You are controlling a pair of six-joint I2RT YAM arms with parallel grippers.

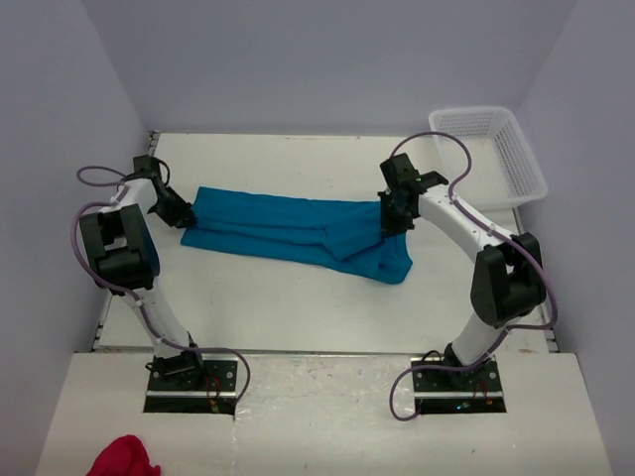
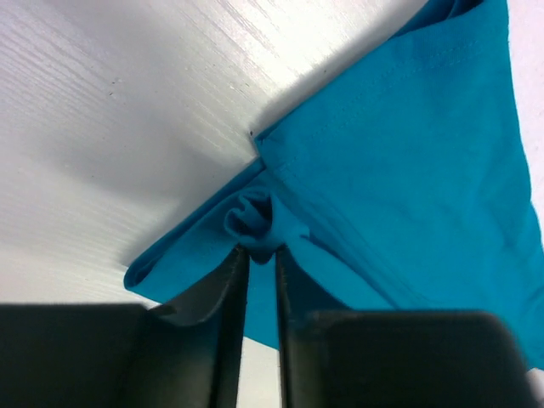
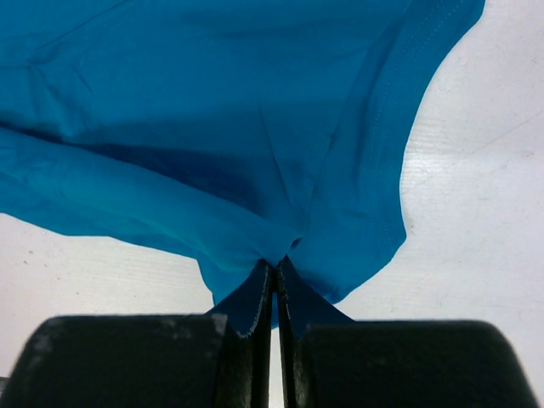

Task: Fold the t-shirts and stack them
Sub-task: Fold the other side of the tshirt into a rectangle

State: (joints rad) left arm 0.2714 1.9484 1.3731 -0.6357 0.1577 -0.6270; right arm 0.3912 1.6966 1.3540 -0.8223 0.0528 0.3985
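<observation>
Left gripper (image 2: 261, 255): fingers all but closed, a bunched fold of the t-shirt (image 1: 288, 230) pinched between the tips; sits at centre left of the overhead view, at the shirt's left end. Right gripper (image 3: 274, 265): fingers likewise pressed almost together on a gathered pinch of the same fabric, at the shirt's right end, centre right of the overhead view. T-shirt: one, plain teal-blue, drawn out lengthwise between the two grippers across the middle of the frame as a long band, a loose flap spreading toward the lower right by the right gripper. Table (image 1: 298, 307): white, under the shirt. Basket (image 1: 526, 169): white mesh plastic, upper right corner, apart from the shirt. Red cloth (image 1: 121, 458): crumpled, lower left corner, below the left arm's base.
</observation>
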